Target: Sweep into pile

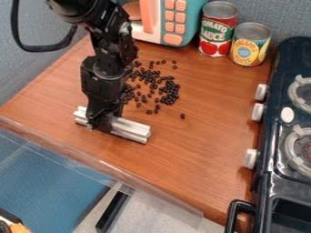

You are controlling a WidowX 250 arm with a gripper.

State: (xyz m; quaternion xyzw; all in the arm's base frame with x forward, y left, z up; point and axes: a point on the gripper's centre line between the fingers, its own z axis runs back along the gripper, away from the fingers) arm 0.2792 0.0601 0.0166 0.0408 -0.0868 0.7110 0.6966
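While the gripper (102, 124) pinches a white bar, beans lie loose

Fingers are closed on the white ribbed bar (131, 130), left of its middle in the camera view. Arm comes in from the upper left, gripper pointing down at the counter. Bar lies low at the wood-look counter (203, 150), slanting from upper left to lower right, near the front edge.

Dark beans (169, 92) are on the counter, beyond the bar and mostly right of the arm. Densest clump is at the right side of the spread; others thin out toward the microwave. One stray bean (182, 116) sits apart at lower right of the group. Bar and visible beans are apart.

Rest: teal-and-white toy microwave (154, 26) with orange buttons at the back. Red-labelled can (217, 34) just right of it, yellow-labelled can (249, 45) beside that, both upright. Dark toy stove (276, 150) with white knobs along the right side. Clear panel (127, 177) along the front edge.
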